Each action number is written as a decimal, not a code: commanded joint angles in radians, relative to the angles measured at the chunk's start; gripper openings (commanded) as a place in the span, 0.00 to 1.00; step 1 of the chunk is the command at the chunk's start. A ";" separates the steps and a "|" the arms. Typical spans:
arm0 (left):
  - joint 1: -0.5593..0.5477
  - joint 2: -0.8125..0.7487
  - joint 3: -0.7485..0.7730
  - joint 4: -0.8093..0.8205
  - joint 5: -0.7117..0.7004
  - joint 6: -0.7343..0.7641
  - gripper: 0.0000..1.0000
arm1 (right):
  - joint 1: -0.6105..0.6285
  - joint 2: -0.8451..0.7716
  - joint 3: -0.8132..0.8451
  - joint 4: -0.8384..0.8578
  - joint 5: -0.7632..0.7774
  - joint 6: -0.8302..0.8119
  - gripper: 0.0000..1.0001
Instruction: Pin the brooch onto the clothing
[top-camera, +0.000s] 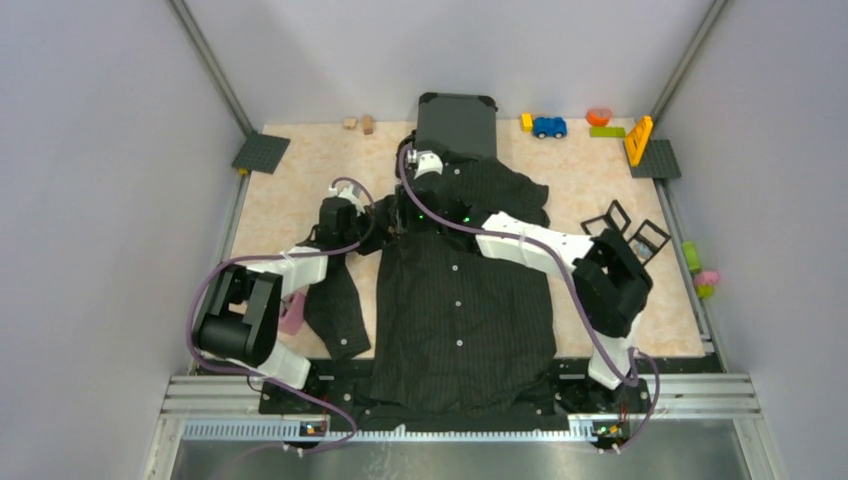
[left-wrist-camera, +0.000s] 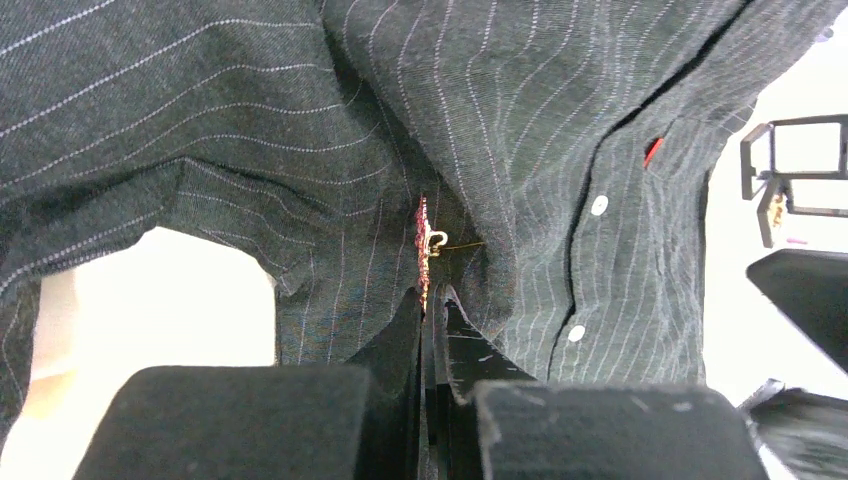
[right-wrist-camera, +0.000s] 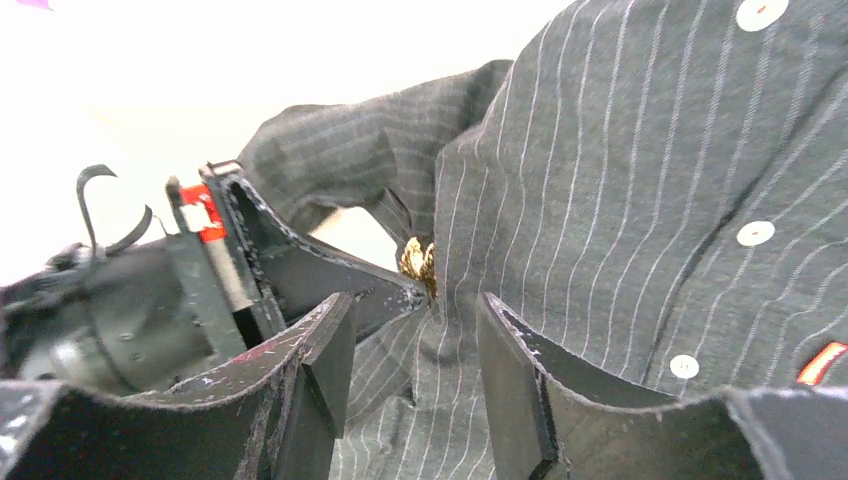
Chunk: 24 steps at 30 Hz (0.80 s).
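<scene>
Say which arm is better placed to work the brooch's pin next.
Right, probably. The left gripper is shut on the brooch, holding it against the shirt, so it is occupied. The right gripper stands open just beside the brooch, free to act.

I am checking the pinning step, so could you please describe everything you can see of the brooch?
The brooch is small, metallic-looking, gold with reddish sparkle. It stands edge-on, its lower edge pinched in the shut jaws of the left gripper. A pale clasp loop and thin gold pin jut sideways toward the buttons. It rests against a fold of the black pinstriped shirt.
</scene>
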 joint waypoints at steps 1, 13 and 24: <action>0.008 -0.035 -0.010 0.089 0.075 0.007 0.00 | -0.033 -0.102 -0.050 0.019 0.019 -0.015 0.50; 0.021 -0.060 -0.013 0.138 0.158 0.023 0.00 | -0.128 -0.094 -0.196 0.135 -0.119 -0.028 0.49; 0.041 -0.078 -0.015 0.135 0.174 0.000 0.00 | -0.119 -0.117 -0.354 0.406 -0.363 -0.041 0.54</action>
